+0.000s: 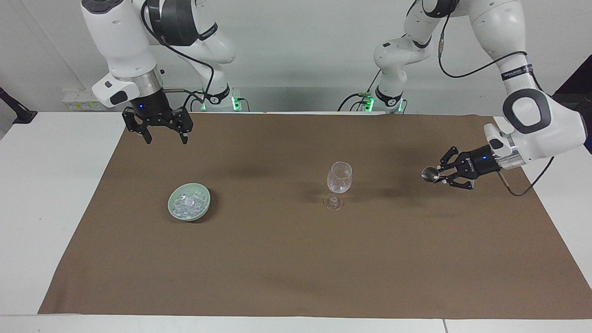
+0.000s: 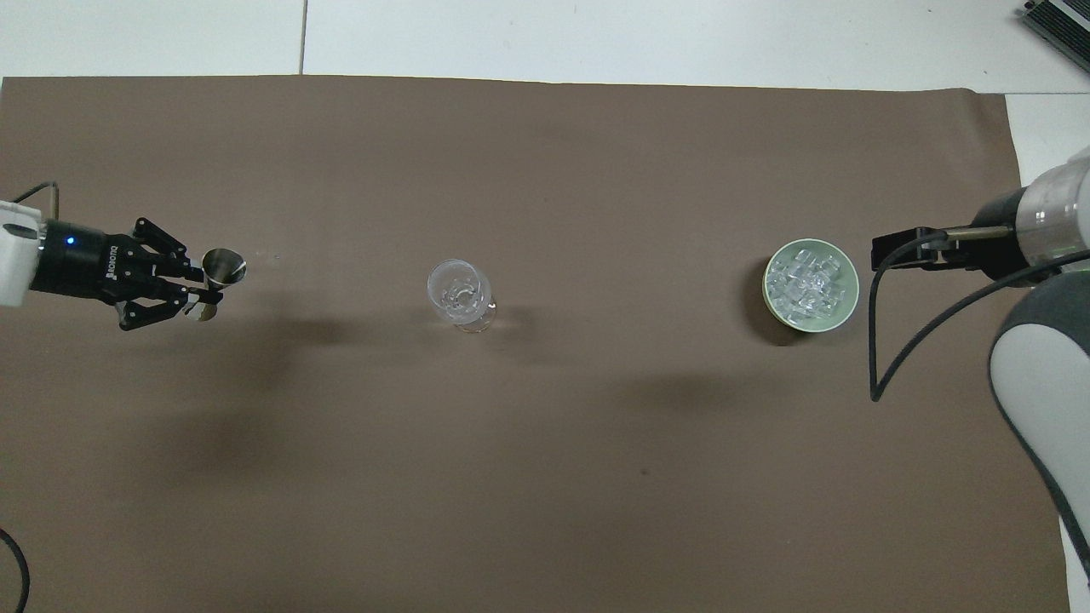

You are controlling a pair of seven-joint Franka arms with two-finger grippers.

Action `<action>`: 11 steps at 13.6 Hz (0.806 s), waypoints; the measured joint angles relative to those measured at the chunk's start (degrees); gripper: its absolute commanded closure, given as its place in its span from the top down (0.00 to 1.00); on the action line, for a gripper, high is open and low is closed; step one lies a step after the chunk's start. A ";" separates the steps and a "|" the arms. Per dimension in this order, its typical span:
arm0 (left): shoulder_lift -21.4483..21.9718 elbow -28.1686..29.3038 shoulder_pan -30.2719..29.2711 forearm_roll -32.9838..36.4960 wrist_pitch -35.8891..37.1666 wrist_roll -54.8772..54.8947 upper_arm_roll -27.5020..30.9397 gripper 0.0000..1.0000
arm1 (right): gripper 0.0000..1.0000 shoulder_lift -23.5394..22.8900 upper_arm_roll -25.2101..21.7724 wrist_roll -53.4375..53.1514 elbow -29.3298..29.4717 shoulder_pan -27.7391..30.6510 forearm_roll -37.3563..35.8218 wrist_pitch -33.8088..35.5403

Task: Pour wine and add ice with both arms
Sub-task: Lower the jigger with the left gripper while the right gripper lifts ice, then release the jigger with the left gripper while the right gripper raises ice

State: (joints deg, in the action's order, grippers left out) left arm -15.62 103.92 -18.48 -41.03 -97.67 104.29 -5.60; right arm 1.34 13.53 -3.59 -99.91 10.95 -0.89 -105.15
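On the brown cloth (image 1: 296, 259) that covers the white table (image 1: 51, 194), we see a clear stemmed wine glass (image 1: 339, 184) standing upright near the middle, and a small pale green bowl (image 1: 189, 202) toward the right arm's end. The ice (image 1: 187, 203), many small glassy cubes, lies heaped inside this bowl, well apart from the glass.

Our left end effector (image 1: 440, 175) is closed on a small shiny metal measuring cup (image 1: 429, 174), a double cone of jigger shape, and holds it by its narrow waist over the cloth toward the left arm's end. In the overhead view the cup (image 2: 223, 266) shows its open mouth. We judge that a grip at the waist lets the wrist tip either cone over the glass when pouring. The cup is away from the glass, so we think the pouring is either done or not begun; whether the glass holds liquid, we cannot tell.

Our right end effector (image 1: 163, 134) hangs with its fingers spread and empty, high over the cloth beside the bowl. We think it waits there, ready to descend for the ice.
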 measured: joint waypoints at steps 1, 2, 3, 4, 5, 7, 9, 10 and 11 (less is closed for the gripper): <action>-1.10 0.49 -1.84 -1.69 0.65 3.43 -0.02 0.02 | 1.00 -0.03 -0.06 0.00 -2.88 0.07 -0.02 -4.00; -2.25 0.64 -3.41 -3.66 1.98 6.34 -0.06 0.02 | 1.00 -0.26 -0.09 0.00 -5.81 0.22 -0.04 -8.06; -3.47 0.71 -4.89 -6.13 3.98 9.76 -0.06 0.02 | 1.00 -0.83 -0.10 0.00 -8.45 0.51 -0.06 -12.17; -4.92 0.75 -6.35 -8.37 6.08 13.56 -0.08 0.03 | 1.00 -1.80 -0.12 0.00 -10.39 0.78 -0.28 -15.80; -6.64 0.80 -7.71 -10.36 8.08 17.65 -0.07 0.03 | 1.00 -3.20 -0.16 0.01 -11.47 0.89 -1.10 -18.97; -10.22 0.85 -9.49 -13.34 11.14 23.88 -0.10 0.03 | 1.00 -5.64 -0.19 0.01 -11.86 0.95 -2.84 -22.27; -14.01 0.87 -10.79 -15.81 13.16 27.19 -0.12 0.03 | 1.00 -7.05 -0.20 -0.04 -12.18 0.95 -3.35 -24.02; -16.10 0.86 -11.52 -17.11 14.48 29.29 -0.12 0.03 | 1.00 -7.76 -0.20 -0.35 -12.91 0.95 -4.02 -26.35; -17.91 0.85 -12.14 -17.97 15.73 30.93 -0.14 0.03 | 1.00 -8.41 -0.20 -0.83 -13.76 0.94 -4.64 -28.44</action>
State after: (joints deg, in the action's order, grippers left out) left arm -33.52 104.77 -30.62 -59.00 -81.94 135.21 -5.75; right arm -7.07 13.33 -4.41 -113.68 11.89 -5.53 -133.60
